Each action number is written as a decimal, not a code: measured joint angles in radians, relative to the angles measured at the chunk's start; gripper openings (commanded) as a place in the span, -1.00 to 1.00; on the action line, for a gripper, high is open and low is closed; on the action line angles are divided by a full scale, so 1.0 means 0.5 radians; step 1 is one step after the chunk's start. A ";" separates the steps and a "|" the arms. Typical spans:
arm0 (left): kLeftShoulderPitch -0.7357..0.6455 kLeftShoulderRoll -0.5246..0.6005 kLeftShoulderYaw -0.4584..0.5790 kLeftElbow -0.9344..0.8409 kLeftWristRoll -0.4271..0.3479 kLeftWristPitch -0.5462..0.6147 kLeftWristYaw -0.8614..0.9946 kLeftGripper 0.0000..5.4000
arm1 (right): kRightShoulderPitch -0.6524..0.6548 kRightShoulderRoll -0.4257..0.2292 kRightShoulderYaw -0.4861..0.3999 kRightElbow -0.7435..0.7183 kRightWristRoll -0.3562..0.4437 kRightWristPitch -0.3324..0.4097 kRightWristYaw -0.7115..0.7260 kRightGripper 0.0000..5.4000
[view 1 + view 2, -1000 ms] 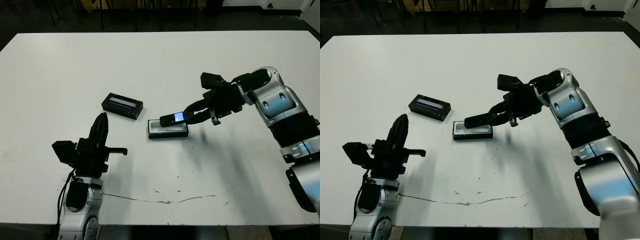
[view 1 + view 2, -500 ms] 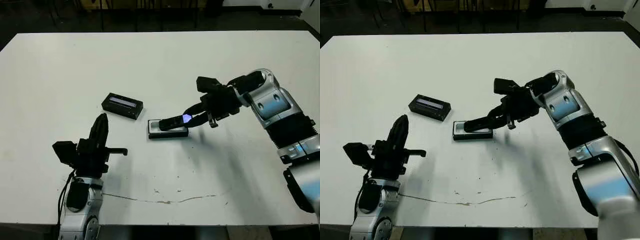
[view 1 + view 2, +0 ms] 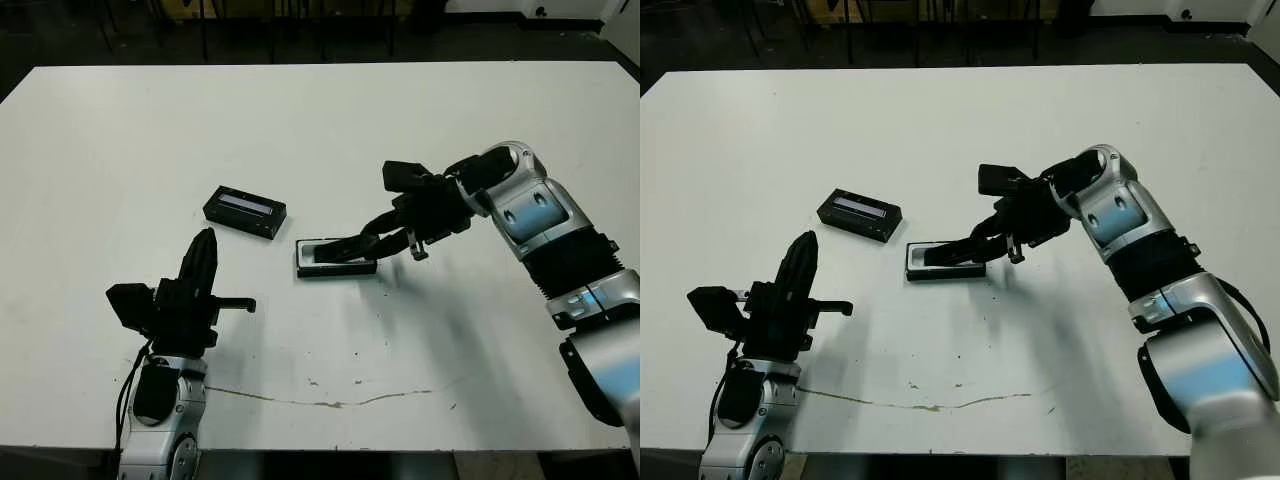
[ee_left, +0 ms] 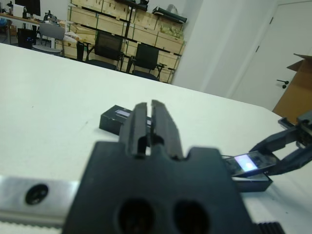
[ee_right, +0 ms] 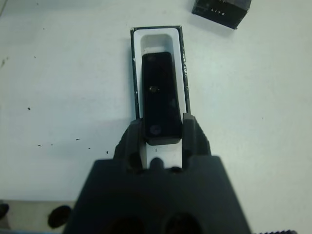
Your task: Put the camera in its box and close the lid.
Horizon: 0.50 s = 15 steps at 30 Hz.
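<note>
The box (image 3: 310, 268), a shallow black tray with white lining (image 5: 158, 40), lies mid-table. My right gripper (image 3: 368, 240) is shut on the camera (image 3: 335, 251), a slim black bar (image 5: 160, 97) held lengthwise over the box. Its far end dips into the tray and its held end is raised. The camera's screen glows in the left wrist view (image 4: 246, 163). The lid (image 3: 245, 211), black with a pale strip, sits on the table left of and behind the box. My left gripper (image 3: 203, 262) is shut and holds nothing, near the front left, well apart from the box.
A thin dark crack line (image 3: 330, 403) runs across the white table (image 3: 330, 120) near its front edge. Chairs (image 4: 105, 48) and stacked crates (image 4: 122, 29) stand beyond the table's far side.
My right gripper has carried the camera down and a little left, from above the box until its front end sits inside it. The left arm has not moved.
</note>
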<state>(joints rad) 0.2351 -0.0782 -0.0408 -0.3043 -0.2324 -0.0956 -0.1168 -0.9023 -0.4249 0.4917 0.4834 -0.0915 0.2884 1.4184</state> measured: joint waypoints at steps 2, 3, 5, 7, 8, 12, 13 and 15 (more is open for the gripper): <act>0.000 0.000 -0.002 0.000 0.002 0.000 0.003 -1.00 | 0.000 0.016 0.012 0.005 -0.011 0.000 -0.015 -0.82; 0.001 0.000 -0.002 0.000 0.003 0.000 0.003 -1.00 | 0.000 0.025 0.017 0.010 -0.016 0.000 -0.019 -0.82; 0.001 0.000 -0.004 0.000 0.003 -0.001 0.003 -1.00 | 0.000 0.046 0.028 0.017 -0.034 0.000 -0.032 -0.82; 0.002 0.000 -0.007 0.000 0.003 -0.003 0.003 -1.00 | -0.001 0.063 0.036 0.013 -0.045 0.001 -0.052 -0.82; 0.003 -0.001 -0.010 0.000 0.003 -0.003 0.003 -1.00 | -0.004 0.071 0.040 0.012 -0.050 0.019 -0.053 -0.82; 0.015 -0.001 -0.018 0.000 0.003 -0.006 0.004 -1.00 | -0.012 0.089 0.041 0.012 -0.055 0.050 -0.054 -0.82; 0.016 -0.001 -0.019 0.000 0.003 -0.014 0.004 -1.00 | -0.013 0.093 0.041 0.012 -0.056 0.058 -0.054 -0.82; 0.016 -0.001 -0.019 0.000 0.000 -0.022 0.003 -1.00 | -0.019 0.102 0.042 0.012 -0.056 0.101 -0.053 -0.82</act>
<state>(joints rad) 0.2429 -0.0788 -0.0504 -0.3042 -0.2326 -0.1067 -0.1153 -0.9120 -0.3737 0.5125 0.4894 -0.1194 0.3389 1.3916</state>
